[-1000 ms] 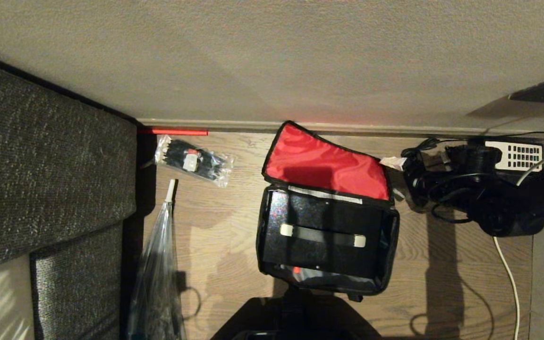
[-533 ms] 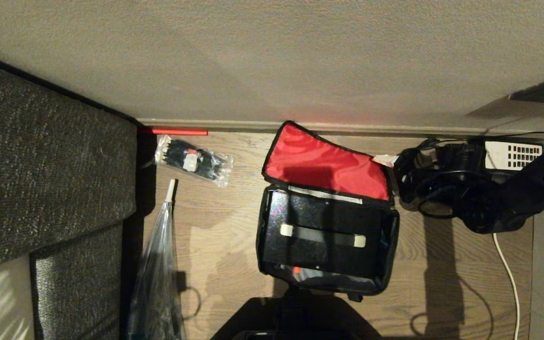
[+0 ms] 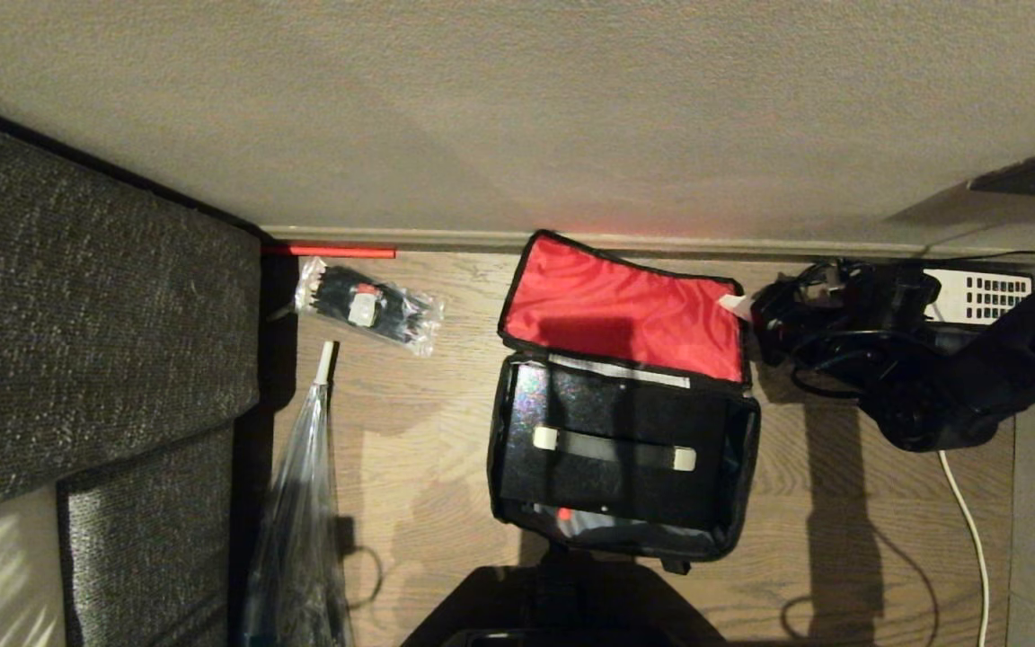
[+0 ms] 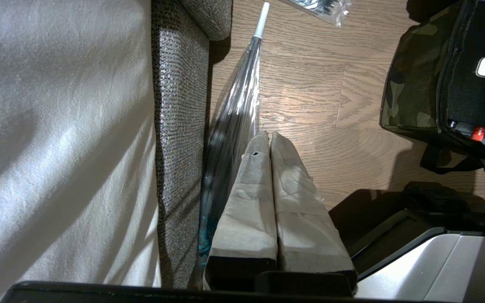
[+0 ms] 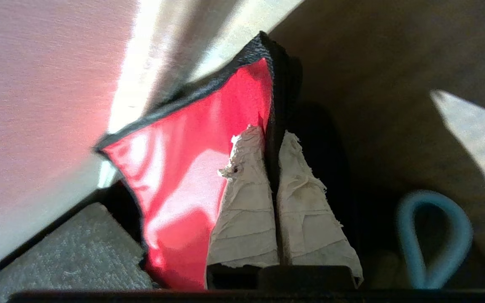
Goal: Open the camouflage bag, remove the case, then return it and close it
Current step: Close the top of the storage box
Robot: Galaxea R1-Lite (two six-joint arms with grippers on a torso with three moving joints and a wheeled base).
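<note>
One boxy soft camouflage fabric bag [image 3: 623,467] sits on the wooden floor by the wall, long axis parallel to it, red-lined lid [image 3: 621,310] open. Judged limp; best held by its edge. Right gripper [image 5: 273,141] pinches the lid's black edging. Left gripper [image 4: 269,141] parked, closed, empty.

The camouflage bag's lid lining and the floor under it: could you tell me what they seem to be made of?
The lid lining looks like smooth synthetic fabric, perhaps nylon: bright red with a soft sheen and folds. The floor looks like matte wood planks or laminate, judging by grain lines and plank seams.
</note>
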